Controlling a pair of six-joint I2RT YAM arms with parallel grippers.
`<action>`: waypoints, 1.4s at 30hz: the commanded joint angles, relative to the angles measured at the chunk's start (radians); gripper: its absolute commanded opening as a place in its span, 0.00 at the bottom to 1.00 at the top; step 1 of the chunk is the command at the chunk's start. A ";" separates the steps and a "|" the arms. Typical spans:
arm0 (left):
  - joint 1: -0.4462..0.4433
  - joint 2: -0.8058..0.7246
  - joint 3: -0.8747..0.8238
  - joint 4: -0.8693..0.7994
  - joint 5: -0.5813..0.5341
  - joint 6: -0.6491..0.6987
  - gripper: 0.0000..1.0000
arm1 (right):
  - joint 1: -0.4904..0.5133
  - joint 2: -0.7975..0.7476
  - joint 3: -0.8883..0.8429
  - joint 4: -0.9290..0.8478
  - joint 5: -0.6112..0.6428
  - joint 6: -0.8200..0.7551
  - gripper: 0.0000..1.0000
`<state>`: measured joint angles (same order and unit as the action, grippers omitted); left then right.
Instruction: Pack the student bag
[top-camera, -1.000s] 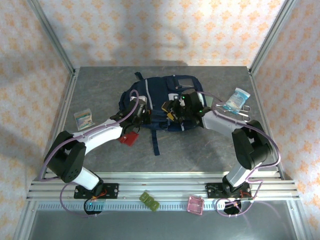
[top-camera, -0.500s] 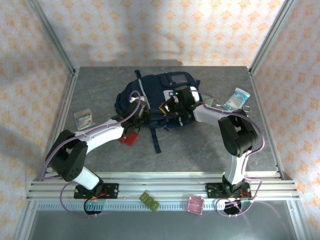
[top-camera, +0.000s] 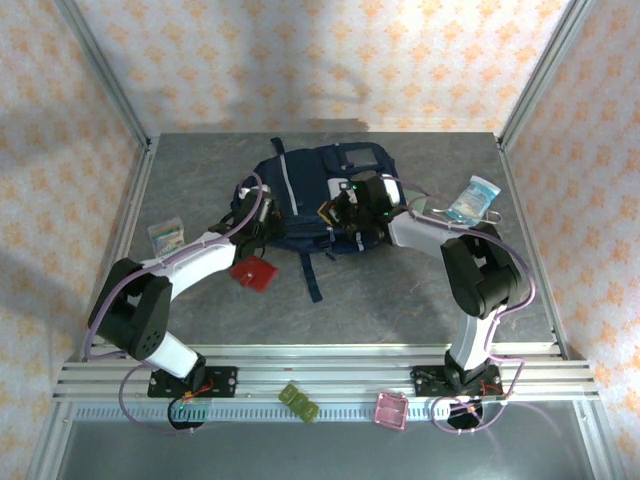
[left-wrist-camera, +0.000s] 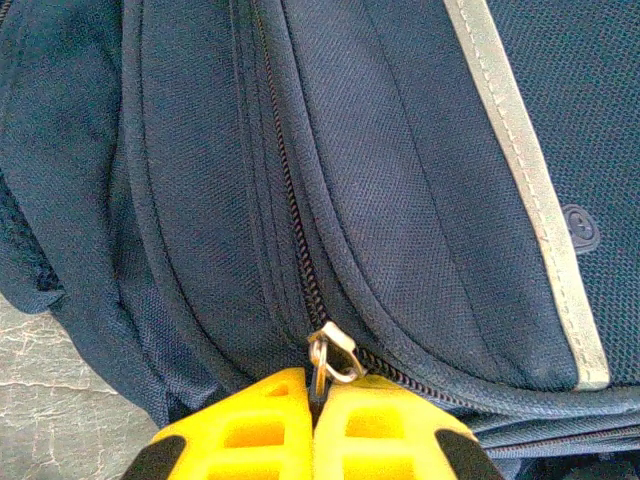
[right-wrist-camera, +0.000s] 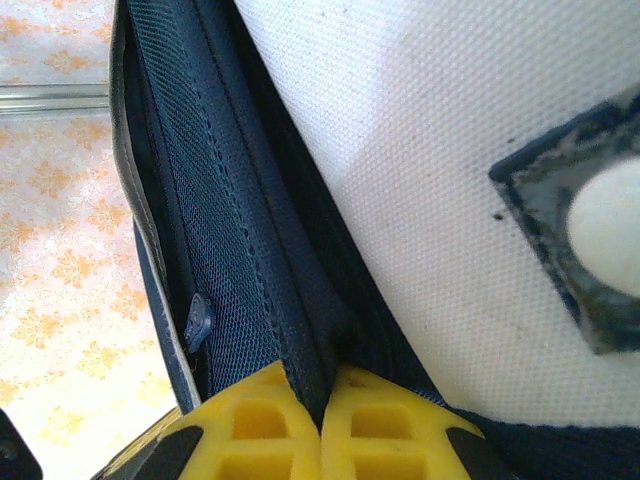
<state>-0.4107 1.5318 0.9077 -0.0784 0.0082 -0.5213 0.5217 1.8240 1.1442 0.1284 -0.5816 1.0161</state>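
The student bag (top-camera: 312, 190) lies flat on the grey bench (top-camera: 400, 300), in the middle of its far half, nearer the far edge than the near one. Both arms reach in to it from the near edge, so the bag sits between the two tools and just beyond them.

The left tool (top-camera: 262, 208) meets the bag's left side. In the left wrist view its yellow fingertips (left-wrist-camera: 262, 405) are clenched together on the metal zipper pull (left-wrist-camera: 331, 356), with a closed zip line running away from them up the navy cloth beside the pale grey reflective stripe (left-wrist-camera: 520, 150).

The right tool (top-camera: 343, 216) is on the bag's near right part. In the right wrist view that tool (right-wrist-camera: 322, 392) is clenched too, with a fold of navy fabric (right-wrist-camera: 262, 270) from the bag pinched between its yellow pads, right beside a light grey patch (right-wrist-camera: 420, 180).

From above, the bag spreads wider from left to right than from far to near, so its longer line runs across the bench. The reflective stripe crosses it from the far side towards the near side. One dark strap (top-camera: 310, 272) trails off its near edge, pointing at the near edge of the bench. Which end is the top I cannot tell.

A red flat thing (top-camera: 253, 272) lies just near-left of the bag. A pale blue packet (top-camera: 470, 199) is by the right edge.
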 joint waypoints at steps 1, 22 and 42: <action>0.062 -0.020 -0.021 -0.068 -0.130 0.009 0.00 | -0.032 -0.029 0.036 -0.017 0.080 -0.061 0.00; -0.246 0.127 0.151 -0.053 -0.055 -0.024 0.00 | -0.153 0.081 0.304 -0.215 0.072 -0.234 0.27; -0.248 0.145 0.125 -0.045 -0.066 -0.044 0.00 | -0.035 0.056 0.125 -0.052 -0.038 -0.096 0.09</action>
<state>-0.6563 1.6611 1.0386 -0.0799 -0.0143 -0.5522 0.4770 1.8481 1.2301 0.0231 -0.6106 0.9161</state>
